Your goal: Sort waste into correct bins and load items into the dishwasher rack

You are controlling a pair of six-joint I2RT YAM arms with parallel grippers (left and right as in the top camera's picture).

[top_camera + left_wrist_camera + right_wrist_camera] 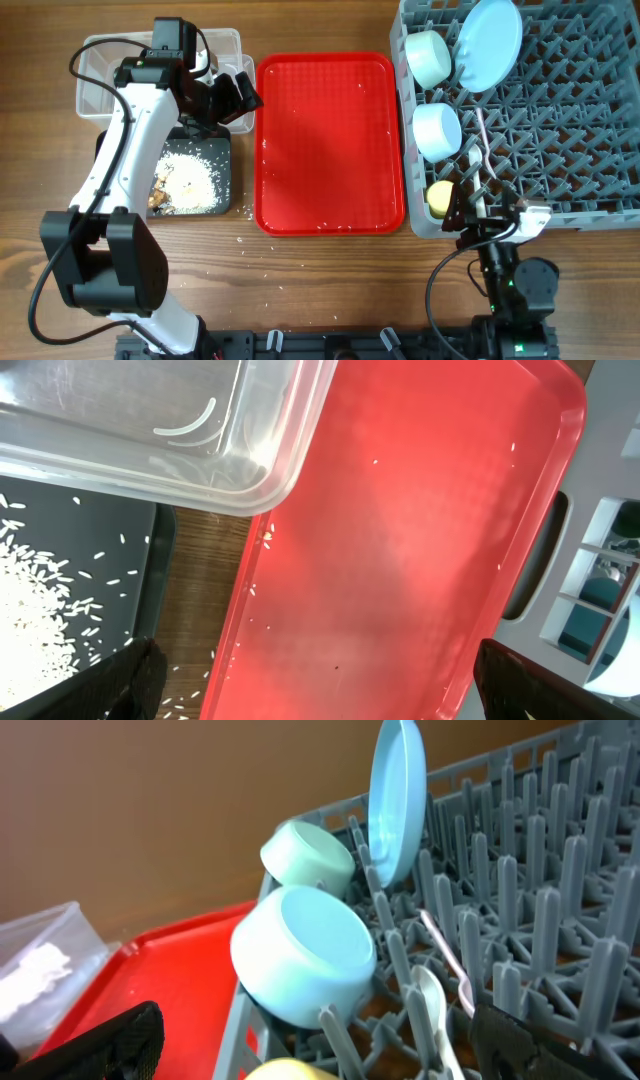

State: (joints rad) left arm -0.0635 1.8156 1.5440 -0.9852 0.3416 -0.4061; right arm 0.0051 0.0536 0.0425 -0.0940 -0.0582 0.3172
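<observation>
Looking down, found dishwasher rack (pixel 590 150) loaded at frame right; saw right gripper (pixel 475 215) spread empty at its lower edge (the nearer arm), left gripper (pixel 232 105) spread empty upper left; spotted spoon (pixel 432 1005) just ahead, handle running down-frame.

pale blue plate (pixel 490 42) on edge in grey rack (pixel 580 130); mint bowl (pixel 430 57) and blue bowl (pixel 437 130) tipped sideways beside it; rice grains in black tray (pixel 226 170)

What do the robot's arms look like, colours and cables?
The left arm has white links with black joints and a black cable looping beside it. The right arm looks mostly black, with a green light and black cable loop. Fingers are black.
</observation>
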